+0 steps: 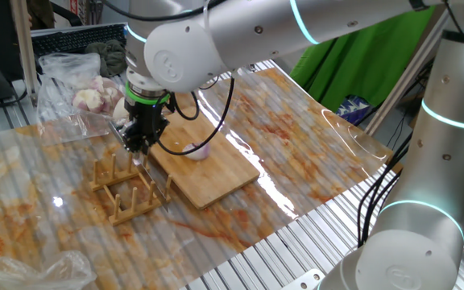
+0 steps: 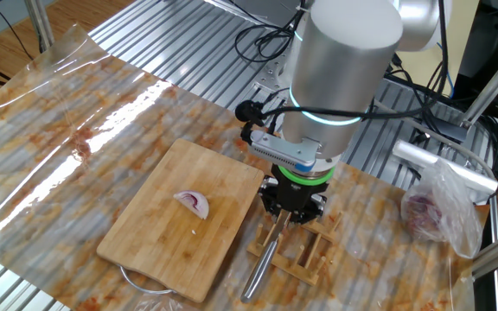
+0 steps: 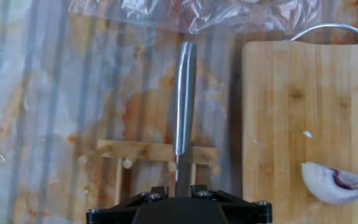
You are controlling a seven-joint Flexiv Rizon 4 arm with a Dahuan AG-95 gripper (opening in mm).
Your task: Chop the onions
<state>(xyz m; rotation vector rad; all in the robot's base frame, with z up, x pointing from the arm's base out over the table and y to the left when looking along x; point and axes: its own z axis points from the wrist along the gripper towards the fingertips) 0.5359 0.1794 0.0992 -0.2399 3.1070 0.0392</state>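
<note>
A small pale onion wedge [image 1: 198, 151] with a purple core lies on the bamboo board [image 1: 208, 181]. It also shows in the other fixed view [image 2: 193, 204] and at the right edge of the hand view [image 3: 335, 182]. A steel-handled knife [image 3: 184, 93] rests in the wooden rack [image 3: 142, 151] beside the board, its handle end raised. My gripper [image 3: 179, 186] is low over the rack, its jaws standing narrow on either side of the knife where handle meets blade. It also shows in both fixed views [image 1: 138, 149] [image 2: 288, 214].
A plastic bag of whole peeled bulbs [image 1: 87, 97] lies behind the rack; it also shows in the other fixed view [image 2: 439, 212]. A crumpled bag with something purple in it lies at the front left. A stained clear sheet [image 1: 296, 153] covers the table. The board's metal loop handle [image 3: 328, 28] points away.
</note>
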